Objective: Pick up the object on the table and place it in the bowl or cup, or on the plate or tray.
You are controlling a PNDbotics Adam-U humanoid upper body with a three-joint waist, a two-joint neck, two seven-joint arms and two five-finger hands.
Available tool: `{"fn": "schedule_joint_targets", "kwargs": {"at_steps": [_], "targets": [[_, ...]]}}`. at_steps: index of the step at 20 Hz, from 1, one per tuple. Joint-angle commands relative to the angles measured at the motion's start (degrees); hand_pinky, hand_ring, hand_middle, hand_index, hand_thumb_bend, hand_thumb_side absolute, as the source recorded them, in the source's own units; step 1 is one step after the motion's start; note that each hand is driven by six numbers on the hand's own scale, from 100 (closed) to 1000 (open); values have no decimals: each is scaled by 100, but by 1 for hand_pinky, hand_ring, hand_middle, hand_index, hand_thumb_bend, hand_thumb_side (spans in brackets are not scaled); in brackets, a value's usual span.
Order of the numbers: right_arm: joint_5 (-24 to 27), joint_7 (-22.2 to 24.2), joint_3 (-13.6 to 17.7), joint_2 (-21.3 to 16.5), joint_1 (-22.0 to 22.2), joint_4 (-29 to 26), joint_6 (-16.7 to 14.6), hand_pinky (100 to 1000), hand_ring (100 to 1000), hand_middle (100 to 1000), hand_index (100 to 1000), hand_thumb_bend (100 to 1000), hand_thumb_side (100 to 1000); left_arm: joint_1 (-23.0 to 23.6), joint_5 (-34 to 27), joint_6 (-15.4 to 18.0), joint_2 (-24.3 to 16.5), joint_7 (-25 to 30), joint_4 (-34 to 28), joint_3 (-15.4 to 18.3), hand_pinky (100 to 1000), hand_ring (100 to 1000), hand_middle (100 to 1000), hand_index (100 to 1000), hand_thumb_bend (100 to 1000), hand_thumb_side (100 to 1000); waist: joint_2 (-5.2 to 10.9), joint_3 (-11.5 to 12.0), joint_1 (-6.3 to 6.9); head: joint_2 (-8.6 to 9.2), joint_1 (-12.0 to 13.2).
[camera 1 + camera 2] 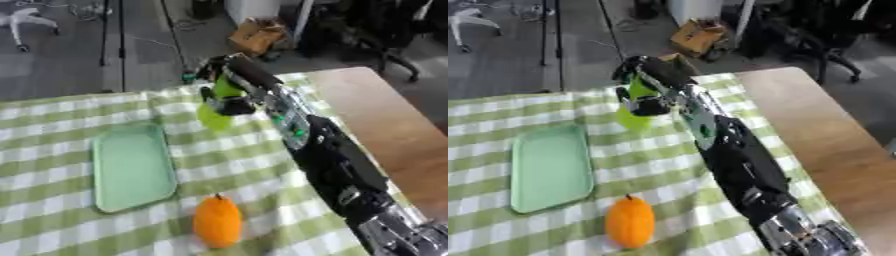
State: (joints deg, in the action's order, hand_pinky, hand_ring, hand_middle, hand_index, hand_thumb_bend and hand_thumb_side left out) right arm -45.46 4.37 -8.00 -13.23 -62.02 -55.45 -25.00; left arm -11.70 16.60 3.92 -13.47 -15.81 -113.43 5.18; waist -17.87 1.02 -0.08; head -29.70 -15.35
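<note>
1. Holding a lime-green, pear-shaped object (215, 111) in my right hand (229, 87), I have my fingers curled round its upper part; it hangs clear above the green-and-white checked tablecloth (52, 225), toward the far side of the table.

2. Where it is: up in my grasp, to the right of and beyond the pale mint-green rectangular plastic tray (131, 167), not over it.

3. Step in hand, as I judge it: the pick is done and the carry is what matters now. The tray lies bare, so nothing has been placed on it.

4. Next move, as I read it: swing my arm leftward and toward my body until the green object is over the tray's flat middle, lower it, and only then let my fingers go.

5. Long axis: it runs roughly up and down, tilted a little, with the broad rounded end pointing down at the cloth and the narrower end hidden in my hand.

6. An orange, oval fruit-like object (217, 221) lies on the cloth near the tray's near right corner, stem end pointing away from me; it stays out of my path if I travel high.

7. My left hand shows in neither view.
</note>
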Motion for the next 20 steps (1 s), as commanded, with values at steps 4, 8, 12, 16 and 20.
{"fn": "schedule_joint_targets", "kwargs": {"at_steps": [4, 8, 12, 16, 20], "targets": [[-83, 189, -196, 514, -174, -101, -15, 100, 294, 649, 769, 100, 100, -111, -82, 45, -57, 20, -116, -56, 808, 710, 770, 864, 365, 985, 911, 172, 7, 1, -109], [-285, 293, -288, 828, -89, -17, -92, 100, 298, 653, 775, 100, 100, -130, -108, 65, -49, -3, -116, -68, 807, 707, 769, 863, 366, 983, 895, 275, 13, -19, -144], [-420, 397, -367, 997, -26, 42, -191, 100, 301, 655, 778, 100, 100, -149, -115, 75, -41, -10, -116, -77, 807, 707, 768, 862, 367, 983, 880, 286, 3, -25, -160], [-510, 515, -489, 906, 38, 42, -373, 100, 335, 679, 799, 100, 100, -158, -109, 75, -46, -3, -116, -81, 807, 707, 768, 862, 368, 982, 881, 284, -11, -19, -158], [-549, 991, -648, 764, 98, 8, -834, 772, 786, 846, 914, 294, 442, -159, -99, 73, -57, -6, -116, -78, 806, 706, 768, 862, 369, 981, 891, 278, -16, -9, -160]]}}
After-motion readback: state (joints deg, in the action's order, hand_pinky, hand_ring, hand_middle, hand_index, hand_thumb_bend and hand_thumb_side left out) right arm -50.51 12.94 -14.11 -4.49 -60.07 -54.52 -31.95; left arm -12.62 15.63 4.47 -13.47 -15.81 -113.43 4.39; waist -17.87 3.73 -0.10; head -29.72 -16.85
